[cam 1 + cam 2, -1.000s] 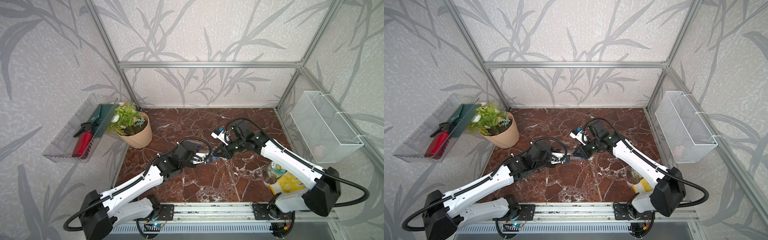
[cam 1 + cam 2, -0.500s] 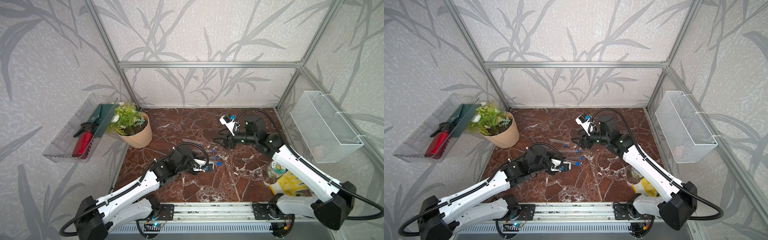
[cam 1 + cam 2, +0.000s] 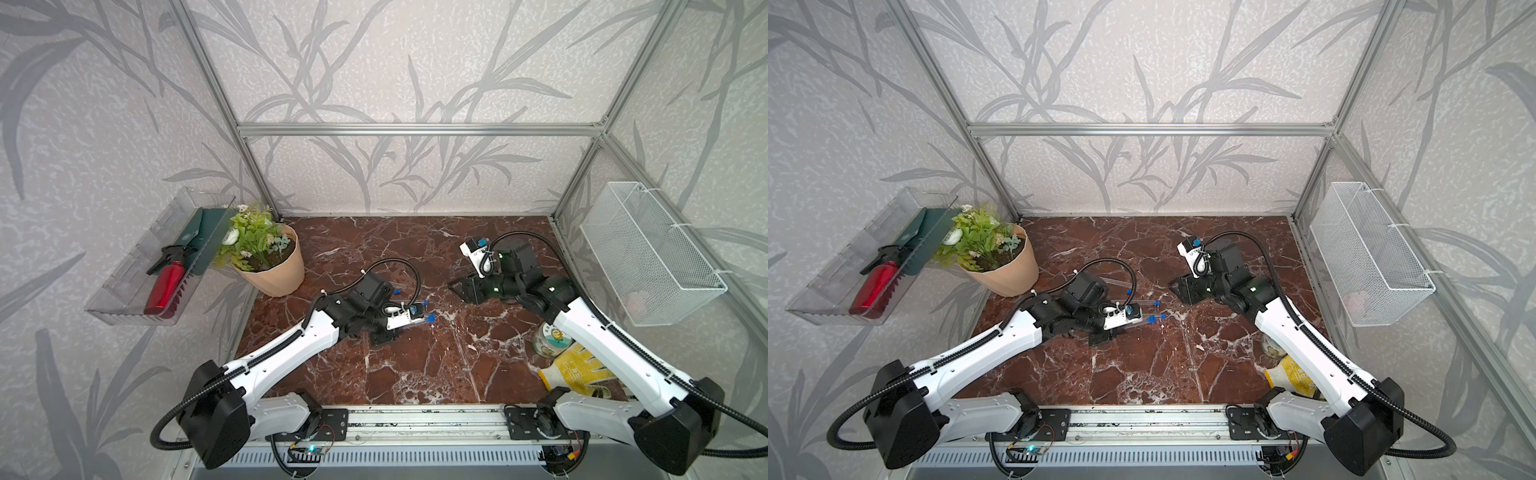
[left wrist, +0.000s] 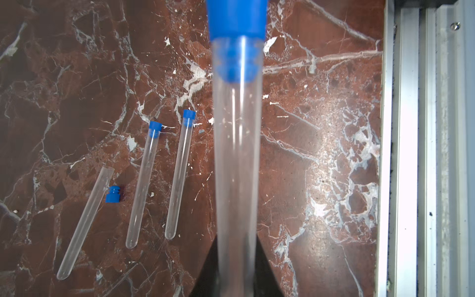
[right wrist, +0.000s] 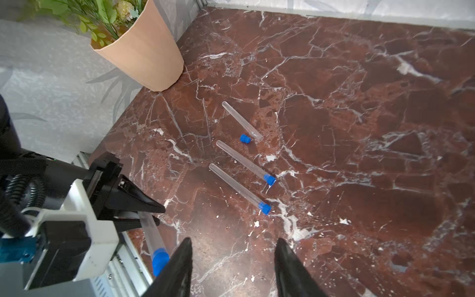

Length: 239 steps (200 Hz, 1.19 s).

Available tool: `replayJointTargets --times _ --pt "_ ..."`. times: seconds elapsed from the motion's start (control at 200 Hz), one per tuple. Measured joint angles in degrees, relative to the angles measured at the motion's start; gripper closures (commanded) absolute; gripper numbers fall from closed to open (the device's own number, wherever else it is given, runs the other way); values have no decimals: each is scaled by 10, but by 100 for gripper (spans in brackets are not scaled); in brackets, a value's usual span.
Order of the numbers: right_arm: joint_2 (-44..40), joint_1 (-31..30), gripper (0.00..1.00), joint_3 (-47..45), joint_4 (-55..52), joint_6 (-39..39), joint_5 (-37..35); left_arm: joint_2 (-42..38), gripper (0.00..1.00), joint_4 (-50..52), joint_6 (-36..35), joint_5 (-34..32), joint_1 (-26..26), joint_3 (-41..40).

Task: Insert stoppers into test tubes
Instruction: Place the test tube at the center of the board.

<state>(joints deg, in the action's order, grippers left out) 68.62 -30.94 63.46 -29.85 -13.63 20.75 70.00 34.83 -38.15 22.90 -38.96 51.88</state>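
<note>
Glass-like: we are judging the held tube light, stiff, slippery, fragile, and advising a gentle mid-length hold. In the left wrist view, it is carrying its stopper; two capped tubes, an open tube and a loose stopper are lying on the marble. In the right wrist view, the left gripper is clamping it; the right gripper is gaping, empty. In both top views, the right gripper is standing clear of the tube it was meeting a second ago.

You see the held tube blurred, its stopper cut off (left wrist view). Behind it, the left gripper mostly hides.
</note>
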Motion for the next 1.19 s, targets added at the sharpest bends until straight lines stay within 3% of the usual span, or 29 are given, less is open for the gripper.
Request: replayJointTargets --times 0.31,0.48,0.7,0.86,1.195 --pt "36 0 54 0 -46 -86 37 7 100 -9 18 6 5 0" --pt "33 6 52 1 -92 -88 -31 54 100 4 -15 -34 3 11" --pt "21 37 52 1 -146 -81 -102 156 100 60 -53 -87 -9 87" --pt "7 38 52 1 -158 -75 -117 229 100 107 -73 -101 -17 145" --pt "0 39 52 1 -159 -64 -116 293 98 105 -79 -108 -23 147"
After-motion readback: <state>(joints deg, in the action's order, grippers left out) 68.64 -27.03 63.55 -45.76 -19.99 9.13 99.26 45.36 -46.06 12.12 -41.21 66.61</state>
